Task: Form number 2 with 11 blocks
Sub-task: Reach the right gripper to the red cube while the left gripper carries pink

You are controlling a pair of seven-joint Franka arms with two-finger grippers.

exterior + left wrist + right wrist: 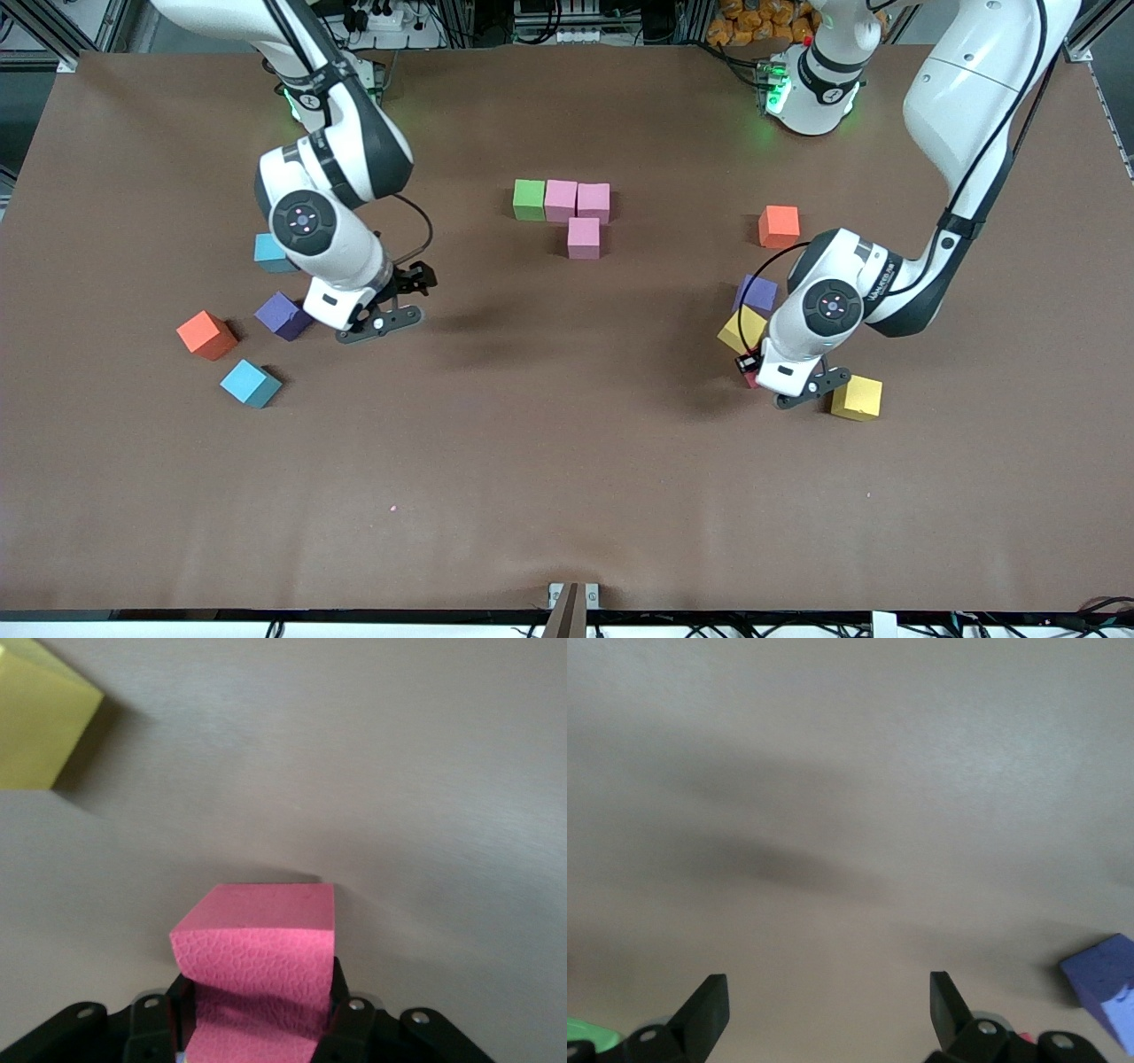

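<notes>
The brown table (567,496) carries my work. At its centre lies the started number 2 (567,215): a top row of green block (529,199) and two pink blocks (561,200), long axis running 9-to-3 o'clock, with one more pink cube (584,237) at 6 o'clock below the row's end toward my left arm.

My left gripper (753,368) is down at the table between two yellow blocks (857,397) — clenched on a pink-red block (261,943), squeezed between my fingers (350,1028).

My right gripper (828,1010) hangs released, jaws wide, over bare table beside a purple block (283,315); this arm is moving.

Loose cubes: orange (779,226), orange (205,335), light blue, light blue (251,383).
</notes>
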